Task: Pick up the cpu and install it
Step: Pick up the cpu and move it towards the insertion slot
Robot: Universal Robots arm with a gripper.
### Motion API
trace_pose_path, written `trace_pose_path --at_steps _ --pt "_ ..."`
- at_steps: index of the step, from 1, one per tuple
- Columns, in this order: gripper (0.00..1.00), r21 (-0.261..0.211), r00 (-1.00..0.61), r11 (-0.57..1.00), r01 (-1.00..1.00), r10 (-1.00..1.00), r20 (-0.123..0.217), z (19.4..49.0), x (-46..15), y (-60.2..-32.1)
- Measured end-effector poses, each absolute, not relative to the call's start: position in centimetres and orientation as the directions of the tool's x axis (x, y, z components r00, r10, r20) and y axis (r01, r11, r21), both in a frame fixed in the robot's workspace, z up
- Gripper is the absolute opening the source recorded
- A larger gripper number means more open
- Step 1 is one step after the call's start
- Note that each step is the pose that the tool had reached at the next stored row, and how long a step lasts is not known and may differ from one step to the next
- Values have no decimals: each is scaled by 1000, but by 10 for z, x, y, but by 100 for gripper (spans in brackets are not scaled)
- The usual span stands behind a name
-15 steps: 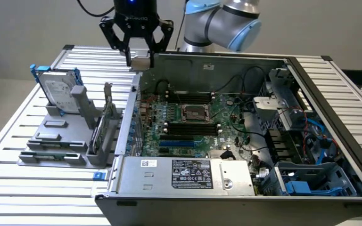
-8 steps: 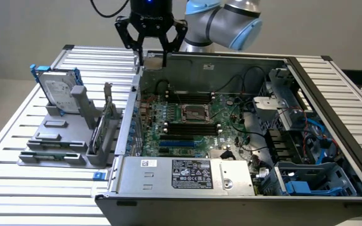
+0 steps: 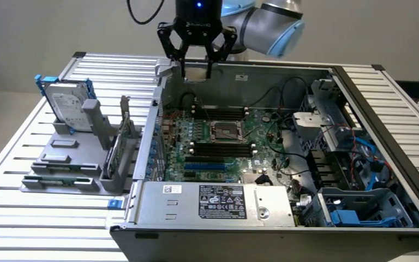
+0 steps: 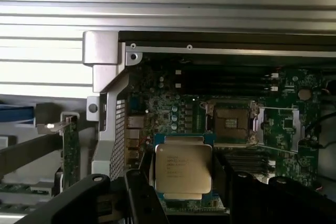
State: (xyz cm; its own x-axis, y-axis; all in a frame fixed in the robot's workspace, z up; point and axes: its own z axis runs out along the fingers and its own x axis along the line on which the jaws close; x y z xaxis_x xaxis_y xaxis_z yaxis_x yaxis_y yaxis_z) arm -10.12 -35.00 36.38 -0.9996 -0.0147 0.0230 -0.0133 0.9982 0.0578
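The cpu (image 4: 184,169) is a small flat square chip with a silver-grey metal top, held between my gripper's (image 4: 184,182) dark fingers (image 4: 137,184). In the exterior view my gripper (image 3: 196,73) hangs above the far wall of the open computer case (image 3: 384,109), shut on the cpu (image 3: 196,70). The empty cpu socket (image 3: 228,131) lies on the green motherboard (image 3: 261,144), below and nearer than the gripper. The wrist view shows that socket (image 4: 231,121) open, with its metal frame, a little beyond the held chip.
A grey rack (image 3: 71,164) at the exterior view's left holds a labelled hard drive (image 3: 67,106) with a blue bracket. Black memory slots (image 3: 220,150) flank the socket. Cables and a silver block (image 3: 307,120) crowd the case's right side. A labelled power supply (image 3: 217,202) fills the near edge.
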Motion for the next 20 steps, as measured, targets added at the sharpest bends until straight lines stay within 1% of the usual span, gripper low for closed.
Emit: trace_pose_path --at_steps 12,20 --pt "55 58 -1000 998 -12 -14 23 342 -49 -345" --pt "55 58 -1000 998 -8 -10 23 327 -35 -345"
